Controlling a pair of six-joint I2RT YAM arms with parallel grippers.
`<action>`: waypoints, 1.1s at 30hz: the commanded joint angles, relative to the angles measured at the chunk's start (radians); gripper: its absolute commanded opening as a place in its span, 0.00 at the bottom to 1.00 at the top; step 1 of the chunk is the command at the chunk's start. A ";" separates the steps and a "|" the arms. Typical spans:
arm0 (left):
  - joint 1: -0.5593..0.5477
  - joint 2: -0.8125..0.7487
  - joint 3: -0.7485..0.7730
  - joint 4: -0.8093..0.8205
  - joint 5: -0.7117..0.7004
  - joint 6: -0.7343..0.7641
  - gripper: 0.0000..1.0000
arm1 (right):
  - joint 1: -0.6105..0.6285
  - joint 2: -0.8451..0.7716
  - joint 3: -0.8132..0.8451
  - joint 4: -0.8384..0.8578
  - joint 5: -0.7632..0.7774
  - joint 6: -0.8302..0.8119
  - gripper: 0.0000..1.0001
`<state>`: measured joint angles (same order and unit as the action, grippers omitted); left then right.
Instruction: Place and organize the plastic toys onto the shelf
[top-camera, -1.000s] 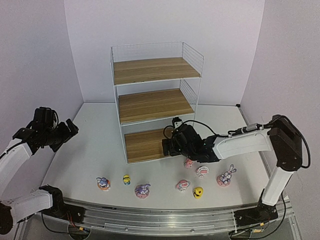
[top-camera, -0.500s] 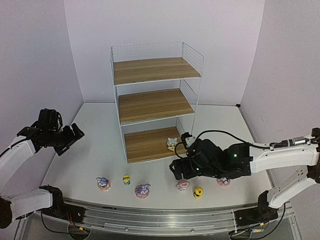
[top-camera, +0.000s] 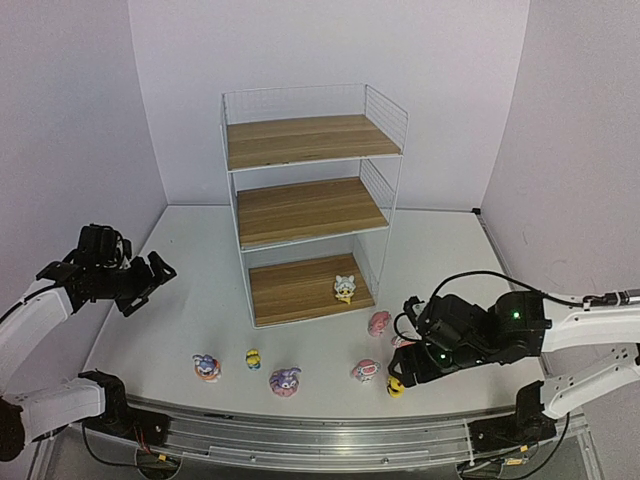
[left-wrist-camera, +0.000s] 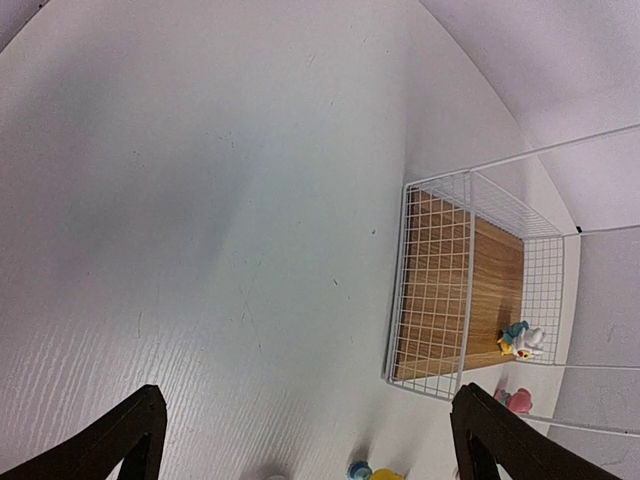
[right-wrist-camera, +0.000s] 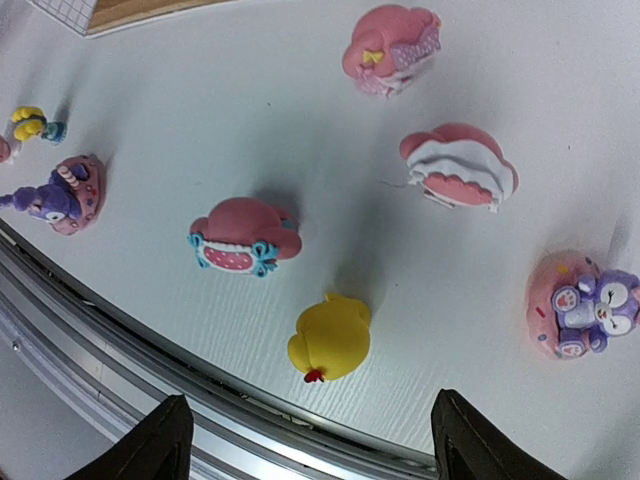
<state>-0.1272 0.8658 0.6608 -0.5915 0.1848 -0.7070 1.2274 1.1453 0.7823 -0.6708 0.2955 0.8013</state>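
The shelf (top-camera: 310, 200) stands at the table's back middle. One yellowish toy (top-camera: 345, 288) stands on its bottom board and also shows in the left wrist view (left-wrist-camera: 521, 341). Other toys lie along the table's front. In the right wrist view there are a yellow toy (right-wrist-camera: 330, 340), three pink-and-white toys (right-wrist-camera: 245, 235) (right-wrist-camera: 392, 48) (right-wrist-camera: 460, 165), two purple bunnies (right-wrist-camera: 585, 305) (right-wrist-camera: 55, 195) and a small yellow toy (right-wrist-camera: 30, 122). My right gripper (top-camera: 408, 368) (right-wrist-camera: 315, 445) is open and empty, above the yellow toy (top-camera: 396, 385). My left gripper (top-camera: 150, 275) (left-wrist-camera: 310, 450) is open and empty, left of the shelf.
The table's metal front rail (right-wrist-camera: 150, 370) runs just in front of the yellow toy. The shelf's wire mesh side (left-wrist-camera: 435, 280) faces the left gripper. A small yellow toy (top-camera: 207, 367) and a purple bunny (top-camera: 285, 380) lie at the front left.
My right gripper has drawn back from the shelf's bottom tier, leaving a yellowish toy there, and moved to the front right over the yellow toy. My left gripper shifted slightly right.
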 joint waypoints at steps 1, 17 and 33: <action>0.003 0.006 0.003 0.047 0.017 0.015 1.00 | 0.003 0.057 -0.014 -0.045 -0.026 0.056 0.75; 0.003 -0.008 -0.012 0.043 0.016 0.036 1.00 | 0.002 0.326 0.056 0.077 -0.029 -0.060 0.65; 0.003 -0.039 -0.013 0.035 0.033 0.034 1.00 | 0.002 0.337 0.020 0.082 -0.002 -0.063 0.43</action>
<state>-0.1272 0.8428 0.6456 -0.5736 0.2048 -0.6811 1.2274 1.4713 0.8066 -0.5911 0.2879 0.7454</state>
